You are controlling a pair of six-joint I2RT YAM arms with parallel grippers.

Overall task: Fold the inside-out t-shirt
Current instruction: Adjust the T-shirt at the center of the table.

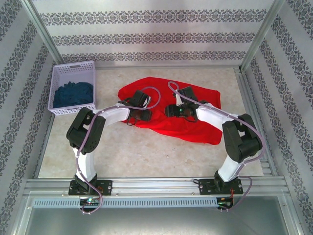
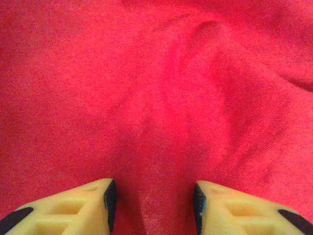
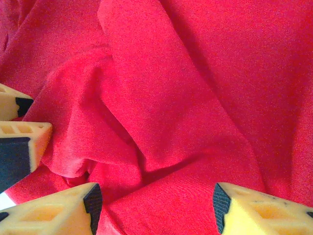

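Bright red soft cloth t-shirt (image 1: pixel 195 125) lies crumpled on the pale beige table (image 1: pixel 146 152), to the right of the white slotted plastic basket (image 1: pixel 73 68) and clear of it. The basket holds a heap of dark blue cloth (image 1: pixel 73 94).

Both arms reach down onto the shirt. The left gripper (image 2: pixel 154 196) is over the part of the shirt nearer the basket. Its yellow fingers (image 2: pixel 93 200) with black pads stand partly apart, and a raised ridge of red cloth runs up out of the gap between them. The pads are only straddling that ridge, not yet squeezing it.

The right gripper (image 3: pixel 154 200) is over the part of the shirt farther from the basket. Its jaws are spread wide above a thick rolled fold of the cloth, with nothing pinched between them. In the right wrist view, the left gripper's fingers show just beside it, on the basket side.
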